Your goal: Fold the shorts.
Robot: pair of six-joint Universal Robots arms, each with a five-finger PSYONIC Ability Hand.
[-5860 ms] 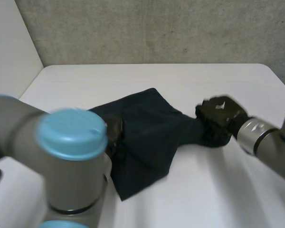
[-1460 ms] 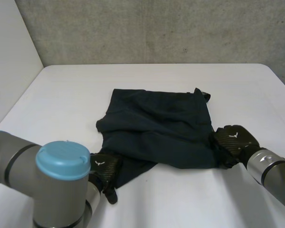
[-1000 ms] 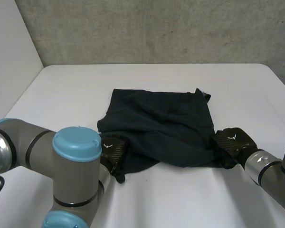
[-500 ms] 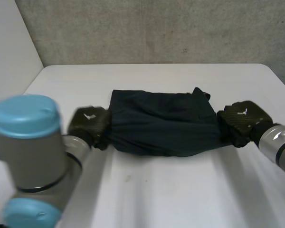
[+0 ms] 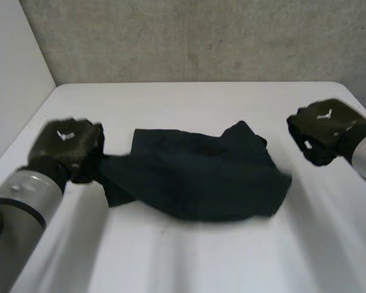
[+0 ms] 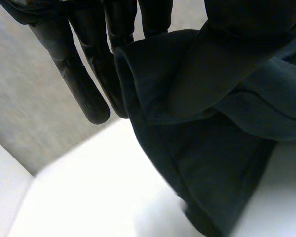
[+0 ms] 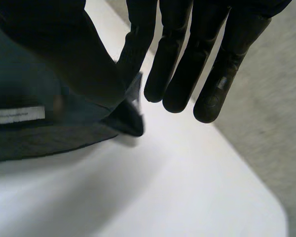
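Shorts [image 5: 195, 183], dark navy, lie bunched and creased on the white surface [image 5: 189, 97] between the two hands. The left hand [image 5: 64, 143] is at one end of the cloth. Its fingers [image 6: 84, 84] run nearly straight along a rolled edge, and the thumb [image 6: 251, 15] presses a fold of the fabric against them, so that end is pinched. From that grip the cloth hangs in thick folds down to the surface below the palm.

The right hand [image 5: 323, 128] is beyond the opposite end. In the head view it is raised and apart from the cloth. Its fingers [image 7: 217, 64] are straight and spread and hold nothing. A pointed corner of the shorts lies just below the thumb and the nearest finger, and I cannot tell whether it touches them. A white label [image 7: 17, 114] shows on the fabric under that thumb. A grey wall [image 5: 201, 36] stands past both sets of fingertips.
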